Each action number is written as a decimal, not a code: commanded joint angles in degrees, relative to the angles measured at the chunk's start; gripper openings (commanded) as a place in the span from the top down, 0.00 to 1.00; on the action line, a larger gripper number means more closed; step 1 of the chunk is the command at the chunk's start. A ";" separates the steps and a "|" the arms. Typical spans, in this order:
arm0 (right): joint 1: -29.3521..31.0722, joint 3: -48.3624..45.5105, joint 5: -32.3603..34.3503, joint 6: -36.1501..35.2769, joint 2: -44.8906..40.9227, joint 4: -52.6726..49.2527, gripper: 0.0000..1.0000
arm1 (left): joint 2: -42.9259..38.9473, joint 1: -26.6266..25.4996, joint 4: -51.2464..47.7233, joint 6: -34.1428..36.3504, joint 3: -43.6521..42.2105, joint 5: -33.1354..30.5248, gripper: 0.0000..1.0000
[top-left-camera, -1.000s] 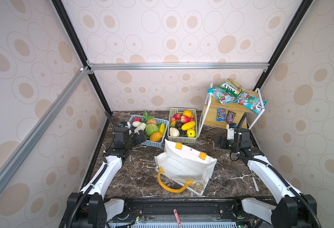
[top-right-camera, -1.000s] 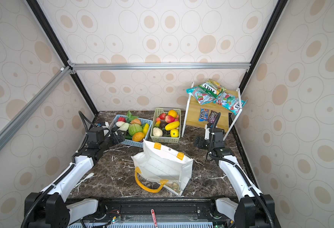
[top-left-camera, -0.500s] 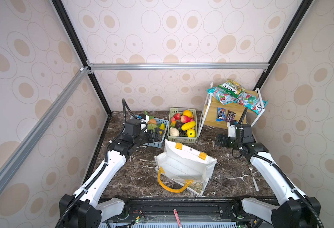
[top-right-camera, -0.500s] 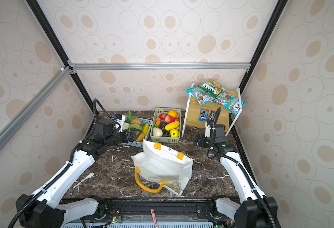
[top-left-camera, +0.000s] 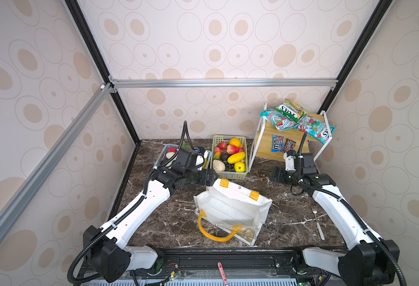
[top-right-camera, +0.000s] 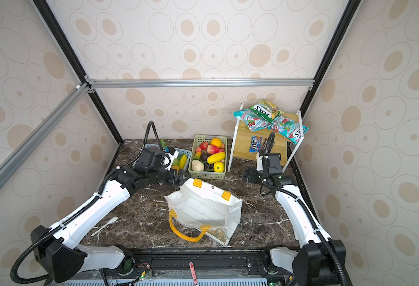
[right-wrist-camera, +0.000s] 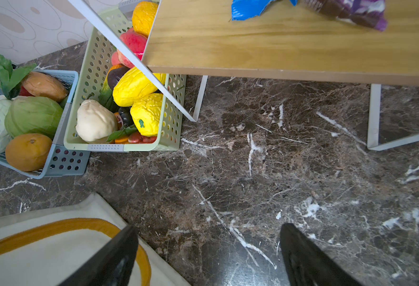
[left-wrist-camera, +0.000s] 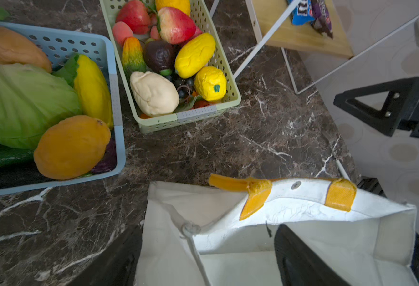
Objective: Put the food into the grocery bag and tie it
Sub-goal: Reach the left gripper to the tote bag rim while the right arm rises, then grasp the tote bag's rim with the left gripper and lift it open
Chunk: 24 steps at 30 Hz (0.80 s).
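The grocery bag [top-left-camera: 230,213] is set near the middle of the marble table [top-left-camera: 290,215], just in front of the green basket [top-left-camera: 229,174], with its mouth gaping upward. One yellow-orange handle [top-left-camera: 216,234] is draped over the bag's near side.

The left claw [top-left-camera: 212,178] is held at the bag's far left corner with its jaws spread. In the left wrist view one finger [left-wrist-camera: 119,260] is seen outside the bag's wall and a second finger [left-wrist-camera: 300,262] over the opening. The wall is straddled but not pinched.

The right claw [top-left-camera: 276,176] is held well above bare table to the right of the bag, near the foot of the wooden rack [top-left-camera: 265,148]. Its jaws are spread wide as well, and nothing is gripped between them.

The food is found outside the bag. The cabbage [left-wrist-camera: 22,104] and an orange fruit [left-wrist-camera: 72,146] are packed in the blue basket [left-wrist-camera: 114,81]. Yellow pieces [left-wrist-camera: 195,54] and a white piece [left-wrist-camera: 154,94] are heaped in the green basket. Snack packets [top-left-camera: 300,121] are piled on top of the rack.
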 commanded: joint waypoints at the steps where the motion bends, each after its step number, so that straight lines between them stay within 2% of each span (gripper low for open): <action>1: 0.25 1.75 -1.69 0.90 1.25 -1.42 0.08 | 0.78 -1.77 -5.74 3.81 3.25 -2.75 0.21; 11: 0.26 3.43 -2.18 0.91 1.95 -2.03 0.09 | 3.69 -4.32 -6.84 3.42 4.13 -6.65 0.40; 13: 0.24 3.60 -2.25 0.84 1.79 -2.33 0.09 | 4.04 -4.38 -6.94 3.50 4.22 -7.07 0.49; 15: 0.25 3.60 -2.18 0.76 1.64 -2.58 0.09 | 4.49 -4.48 -6.92 3.60 4.39 -7.54 0.64; 18: 0.26 3.60 -1.99 0.48 1.43 -3.32 0.09 | 5.41 -4.46 -6.35 3.71 4.73 -7.66 0.80; 22: 0.33 3.93 -3.41 0.84 1.12 -3.71 0.09 | 7.22 -4.61 -5.48 4.13 6.39 -8.14 0.93; 24: 0.33 4.73 -5.73 0.91 0.98 -3.90 0.09 | 8.48 -4.58 -5.56 4.27 8.18 -9.56 0.96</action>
